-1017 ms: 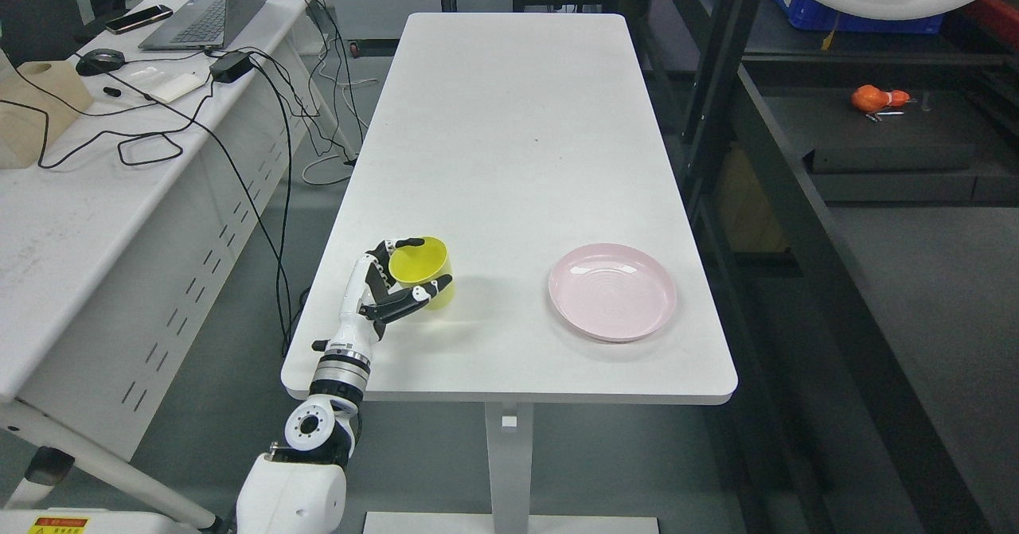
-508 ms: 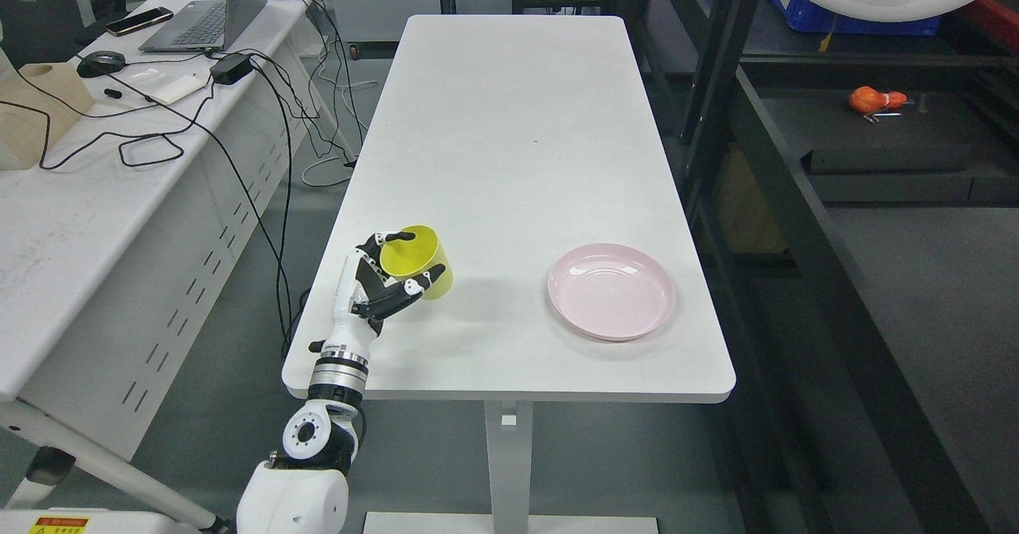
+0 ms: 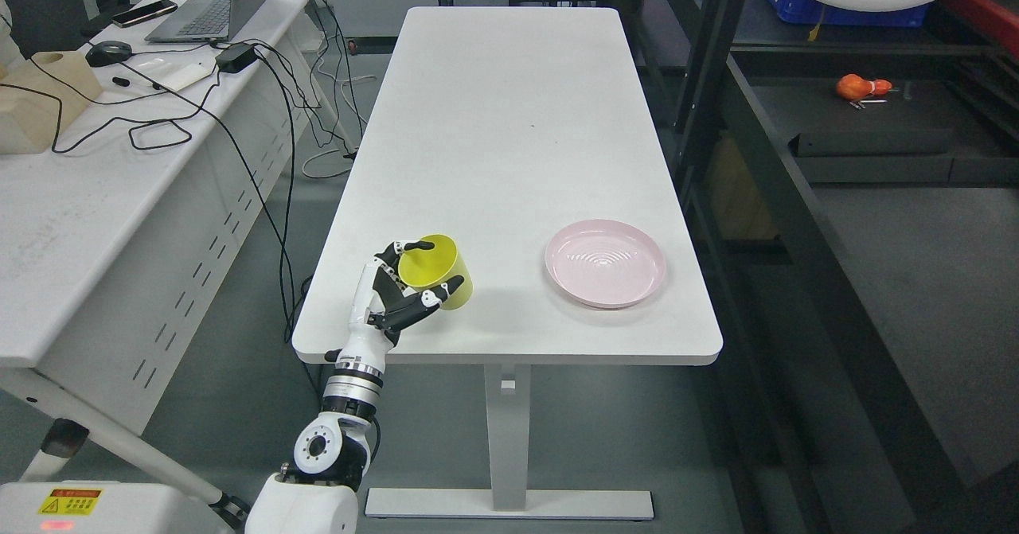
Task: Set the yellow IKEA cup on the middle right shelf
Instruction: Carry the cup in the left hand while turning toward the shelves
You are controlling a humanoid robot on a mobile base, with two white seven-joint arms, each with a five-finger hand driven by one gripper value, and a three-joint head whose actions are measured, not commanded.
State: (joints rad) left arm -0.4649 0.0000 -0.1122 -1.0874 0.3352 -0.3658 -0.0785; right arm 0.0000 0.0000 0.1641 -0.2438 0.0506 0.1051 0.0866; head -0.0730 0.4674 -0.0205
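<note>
Now that the yellow cup (image 3: 435, 271) is lifted and tipped a little more than a moment ago, it is held tight by the left hand (image 3: 396, 295) near the table's (image 3: 509, 120) front left corner, so it seems ready to be carried to the shelf (image 3: 868, 132).

A long white table (image 3: 509, 120) carries a pink plate (image 3: 605, 263) near its front right corner.
</note>
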